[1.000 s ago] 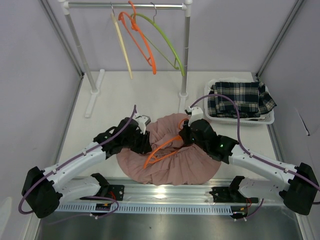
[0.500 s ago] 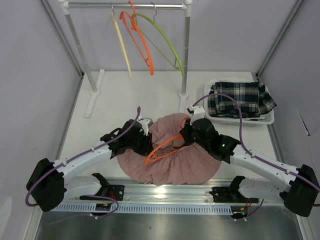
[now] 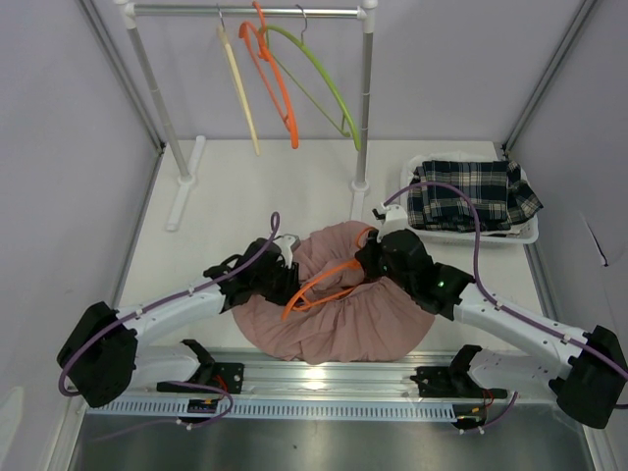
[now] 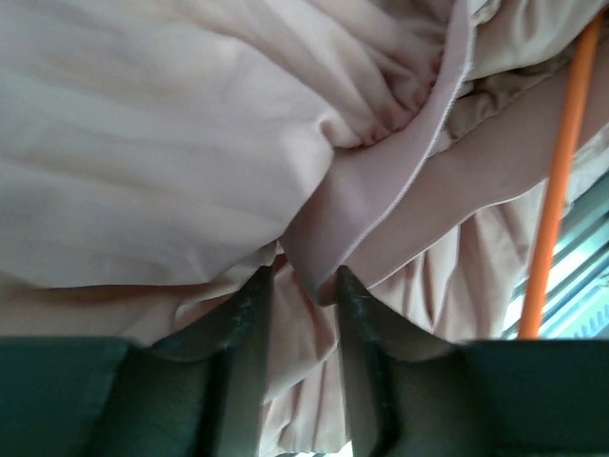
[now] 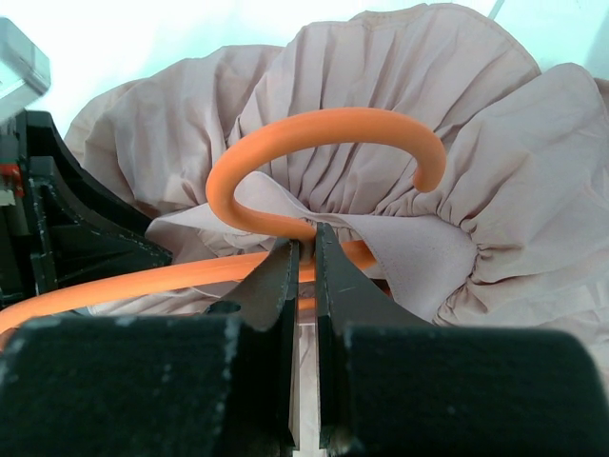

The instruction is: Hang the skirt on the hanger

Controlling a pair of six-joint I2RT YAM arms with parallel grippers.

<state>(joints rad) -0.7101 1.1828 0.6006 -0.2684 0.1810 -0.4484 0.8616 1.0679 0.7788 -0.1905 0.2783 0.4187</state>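
Observation:
The pink gathered skirt (image 3: pixel 334 314) lies bunched on the table between my two arms. An orange hanger (image 3: pixel 319 285) rests across its top. My right gripper (image 5: pixel 304 249) is shut on the hanger's neck just below the hook (image 5: pixel 324 129), with the waistband draped round that neck. At the skirt's left side my left gripper (image 4: pixel 300 286) is closing its jaws on a fold of the waistband (image 4: pixel 381 190), fabric filling the gap between them. The hanger's bar (image 4: pixel 557 190) shows at the right of the left wrist view.
A garment rack (image 3: pixel 365 98) stands at the back with a cream hanger (image 3: pixel 238 93), an orange hanger (image 3: pixel 278 88) and a green hanger (image 3: pixel 329 83) on it. A white basket (image 3: pixel 471 235) with plaid cloth (image 3: pixel 471 191) sits at the right. A metal rail (image 3: pixel 324 378) runs along the near edge.
My left gripper has moved down at the skirt's left side. The right gripper and hanger hook have shifted slightly up and right.

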